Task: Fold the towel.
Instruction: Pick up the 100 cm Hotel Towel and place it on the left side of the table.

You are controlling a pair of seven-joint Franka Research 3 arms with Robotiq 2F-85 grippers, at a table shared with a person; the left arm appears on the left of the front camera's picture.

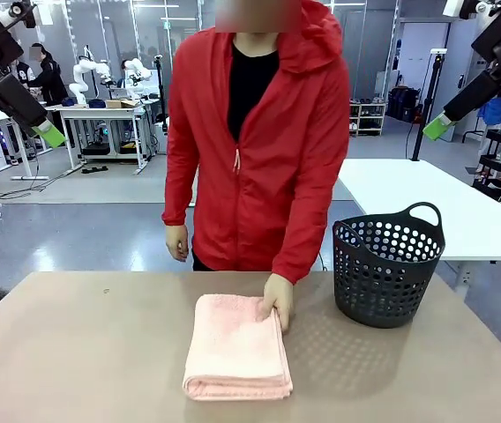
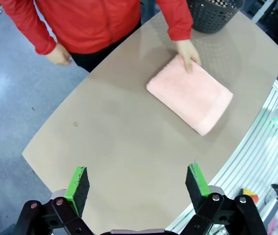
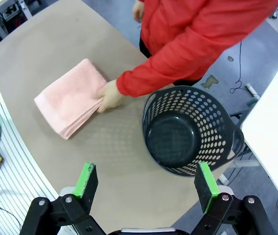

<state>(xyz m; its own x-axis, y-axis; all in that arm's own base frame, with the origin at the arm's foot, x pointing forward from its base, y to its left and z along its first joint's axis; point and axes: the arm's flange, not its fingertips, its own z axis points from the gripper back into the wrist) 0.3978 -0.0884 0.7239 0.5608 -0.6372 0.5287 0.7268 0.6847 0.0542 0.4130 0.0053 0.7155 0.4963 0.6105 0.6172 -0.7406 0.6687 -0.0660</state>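
The towel (image 1: 235, 346) lies folded into a thick rectangle on the bench (image 1: 83, 352), just left of the basket (image 1: 386, 265) as the front camera sees it. A person in a red jacket (image 1: 259, 141) stands at the bench's far side, one hand (image 1: 278, 300) resting on the towel's corner nearest the basket. The basket stands upright. The left gripper (image 2: 136, 183) and the right gripper (image 3: 146, 182) hang high above the bench, well apart from the towel, fingers spread wide and grasping nothing.
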